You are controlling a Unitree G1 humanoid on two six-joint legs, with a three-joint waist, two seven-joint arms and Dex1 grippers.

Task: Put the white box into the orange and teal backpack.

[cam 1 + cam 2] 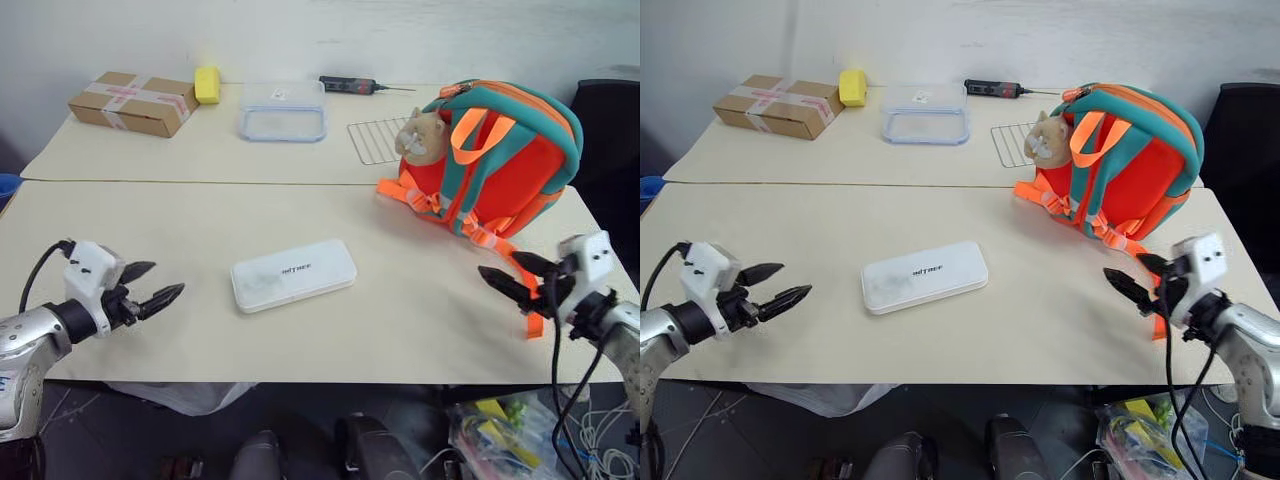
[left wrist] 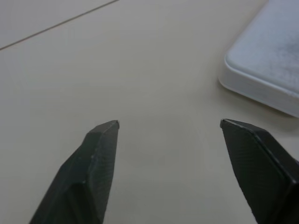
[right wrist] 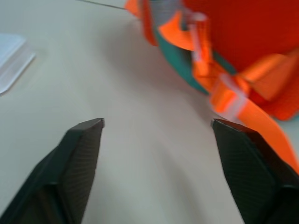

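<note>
The white box [image 1: 293, 274] lies flat in the middle of the near table, small dark lettering on its lid. The orange and teal backpack [image 1: 500, 160] stands at the right, leaning back, with a tan plush toy [image 1: 422, 137] hanging on its front and orange straps trailing toward the table's right edge. My left gripper [image 1: 158, 283] hovers open to the left of the box, a hand's width away; a corner of the white box [image 2: 268, 70] shows past its fingers. My right gripper [image 1: 508, 275] is open in front of the backpack's straps [image 3: 243, 100], holding nothing.
On the far table sit a brown taped cardboard box [image 1: 133, 102], a yellow sponge [image 1: 207, 84], a clear lidded container [image 1: 283, 111], a wire rack [image 1: 376, 140] and a black tool [image 1: 350, 85]. A dark chair [image 1: 608, 150] stands at the right.
</note>
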